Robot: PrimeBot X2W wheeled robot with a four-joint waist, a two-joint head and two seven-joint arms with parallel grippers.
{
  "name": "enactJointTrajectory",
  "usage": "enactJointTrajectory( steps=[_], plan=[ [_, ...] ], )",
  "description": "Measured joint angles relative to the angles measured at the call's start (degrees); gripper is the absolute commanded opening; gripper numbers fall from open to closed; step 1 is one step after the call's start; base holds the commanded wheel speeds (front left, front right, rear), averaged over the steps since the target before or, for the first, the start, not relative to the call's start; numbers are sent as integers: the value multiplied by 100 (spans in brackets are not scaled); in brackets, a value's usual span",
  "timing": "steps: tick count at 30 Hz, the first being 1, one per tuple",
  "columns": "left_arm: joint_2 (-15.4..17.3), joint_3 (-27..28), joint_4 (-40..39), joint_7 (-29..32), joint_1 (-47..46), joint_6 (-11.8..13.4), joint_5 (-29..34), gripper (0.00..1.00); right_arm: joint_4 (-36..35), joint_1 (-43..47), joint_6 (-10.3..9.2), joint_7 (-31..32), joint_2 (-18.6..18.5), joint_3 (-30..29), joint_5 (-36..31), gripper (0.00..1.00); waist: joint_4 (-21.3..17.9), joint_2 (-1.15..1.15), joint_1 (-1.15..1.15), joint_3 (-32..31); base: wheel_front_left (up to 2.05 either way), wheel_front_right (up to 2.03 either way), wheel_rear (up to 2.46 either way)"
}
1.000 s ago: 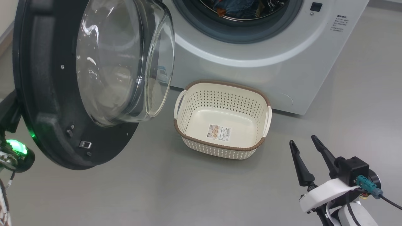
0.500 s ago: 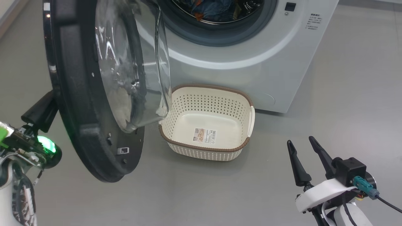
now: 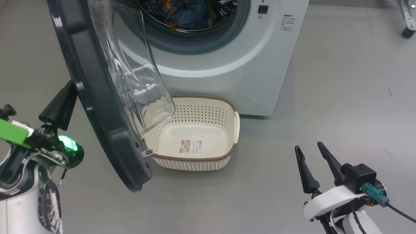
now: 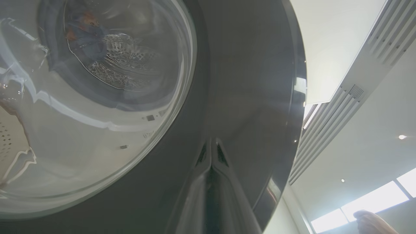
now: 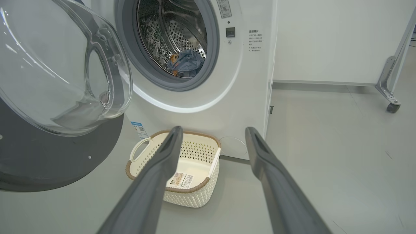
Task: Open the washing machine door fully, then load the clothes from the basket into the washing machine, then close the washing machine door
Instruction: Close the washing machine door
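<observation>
The washing machine point(image 3: 227, 61) stands at the top with its drum showing, and the blue clothes point(image 3: 185, 14) lie inside it. The washing machine door point(image 3: 97, 107) hangs half swung, edge-on, its glass bowl over the left end of the basket point(image 3: 235, 120). Only a label sticker is in the basket. My left gripper point(image 3: 70, 89) is shut, and its fingertips point(image 4: 211, 146) rest against the door's black outer face point(image 4: 247, 81). My right gripper point(image 3: 308, 148) stands open above the floor at the lower right. In the right wrist view that gripper point(image 5: 214, 131) points toward the basket point(image 5: 195, 190) and the clothes point(image 5: 187, 61).
Grey floor lies all around. A metal frame leg on a caster point(image 3: 406, 19) stands to the right of the washer near the wall, also in the right wrist view as the caster leg point(image 5: 390, 94). A person's hand point(image 4: 373, 224) shows at the bottom right of the left wrist view.
The door has swung toward the washer, now edge-on over the basket's left end, with my left gripper following behind it. The head camera has turned too. The right gripper has moved a little.
</observation>
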Motion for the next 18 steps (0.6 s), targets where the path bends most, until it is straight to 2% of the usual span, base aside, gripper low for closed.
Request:
enactJointTrajectory(
  steps=[9,18],
  plan=[
    [2,-268,-74,-381,-155,-14,371,0,-2,0,0,0,41,-3,0,100,-444,0,0,49,0,0,0],
    [-42,-636,-15,-868,-596,-14,1023,0,-33,-6,0,0,73,1,1,100,-882,0,0,203,0,0,0]
  ],
)
